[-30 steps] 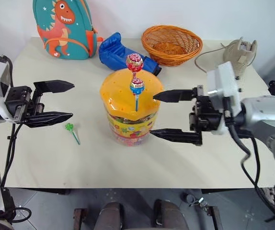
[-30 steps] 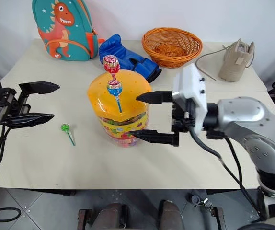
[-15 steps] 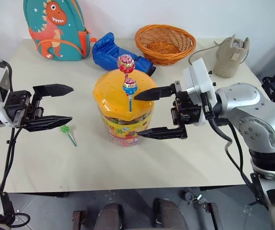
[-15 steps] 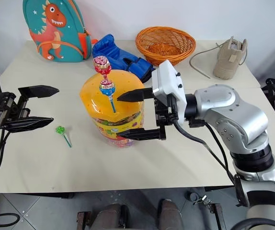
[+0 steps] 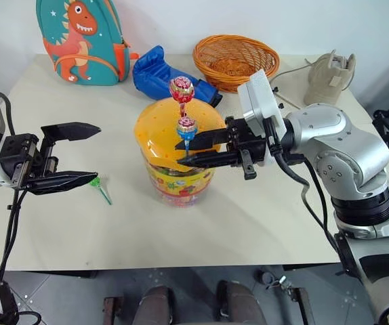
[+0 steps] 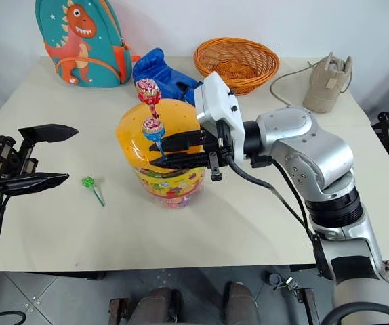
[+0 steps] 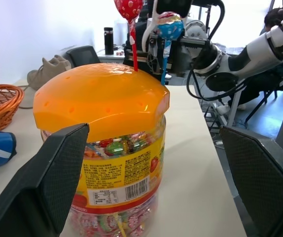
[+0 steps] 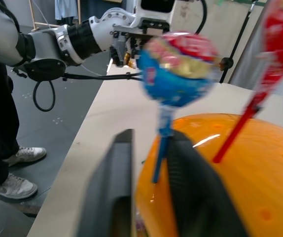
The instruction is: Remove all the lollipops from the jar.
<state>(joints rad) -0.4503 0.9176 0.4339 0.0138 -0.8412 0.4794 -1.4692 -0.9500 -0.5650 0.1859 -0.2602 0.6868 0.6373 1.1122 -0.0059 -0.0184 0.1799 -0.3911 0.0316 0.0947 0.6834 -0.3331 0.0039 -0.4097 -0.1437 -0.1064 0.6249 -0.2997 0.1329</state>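
Note:
The jar (image 5: 179,166) is a clear tub with an orange lid (image 5: 160,125), standing mid-table. Two lollipops stand on sticks in the lid: a red one (image 5: 181,89) and, in front of it, a blue one (image 5: 186,126). My right gripper (image 5: 181,153) reaches in level from the right, closing on the blue lollipop's stick. In the right wrist view its fingers (image 8: 107,187) flank that stick below the blue lollipop (image 8: 176,69). A green lollipop (image 5: 98,183) lies on the table left of the jar. My left gripper (image 5: 97,152) hangs open above that green lollipop, apart from the jar.
Along the back of the table are a dinosaur backpack (image 5: 79,40), a blue boxing glove (image 5: 160,71), a woven orange basket (image 5: 236,61) and a beige bag (image 5: 330,71) with a trailing cord. Bare tabletop lies in front of the jar.
My right gripper has moved left over the jar's lid and its wide-open fingers have nearly closed on the blue lollipop's stick. The left gripper has stayed open in place.

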